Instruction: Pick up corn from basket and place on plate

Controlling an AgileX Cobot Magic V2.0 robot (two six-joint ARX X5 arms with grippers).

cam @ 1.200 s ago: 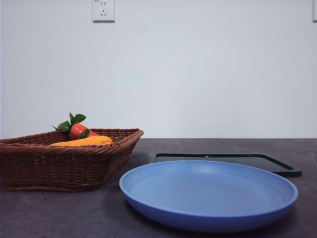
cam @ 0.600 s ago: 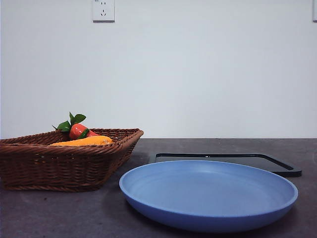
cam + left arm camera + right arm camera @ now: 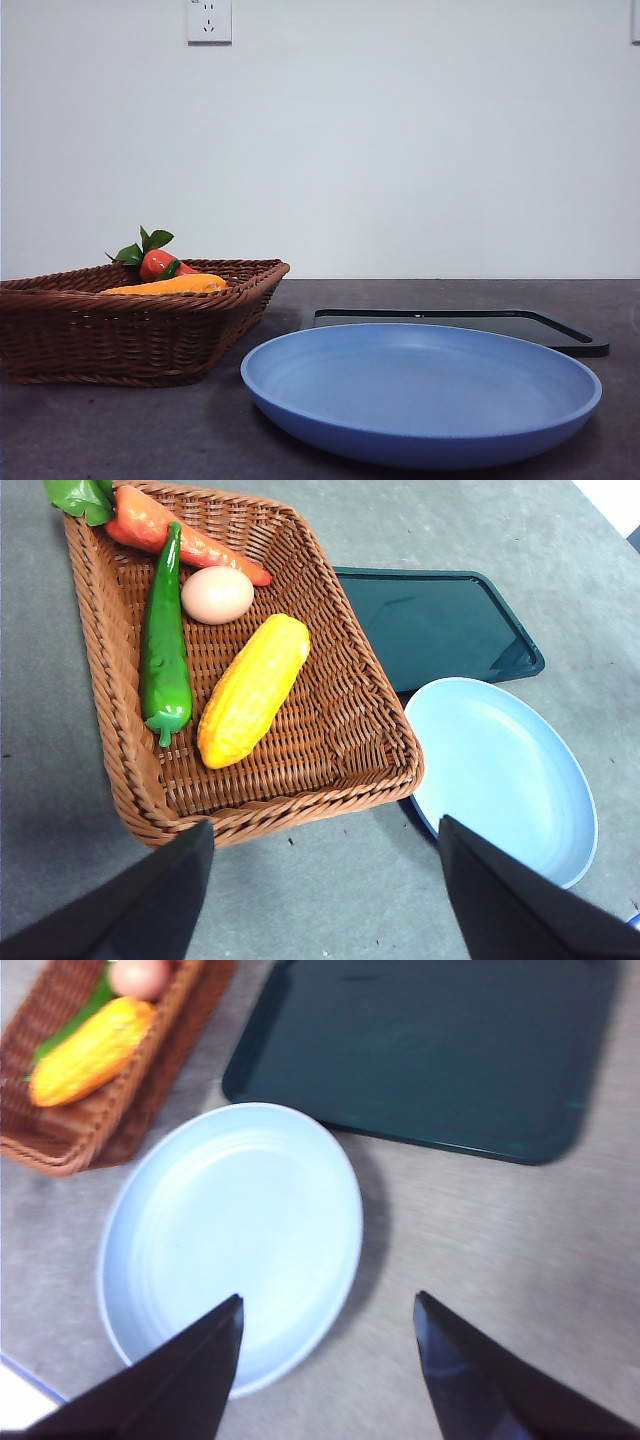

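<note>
Yellow corn [image 3: 252, 691] lying in brown basket [image 3: 120, 770], not picked yet.
Front: blue plate [image 3: 420, 440] bare. Left wrist: left gripper [image 3: 325, 895] above basket, jaws wide apart; could grab green pepper [image 3: 165, 650] beside corn. Right wrist: right gripper [image 3: 330, 1370] over plate, jaws apart.

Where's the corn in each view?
Front view: corn peeks over the basket rim, left side.
Left wrist view: corn lies in the basket's middle, beside the green pepper.
Right wrist view: corn at upper left.
Shared landmark: the light-blue plate.
</note>
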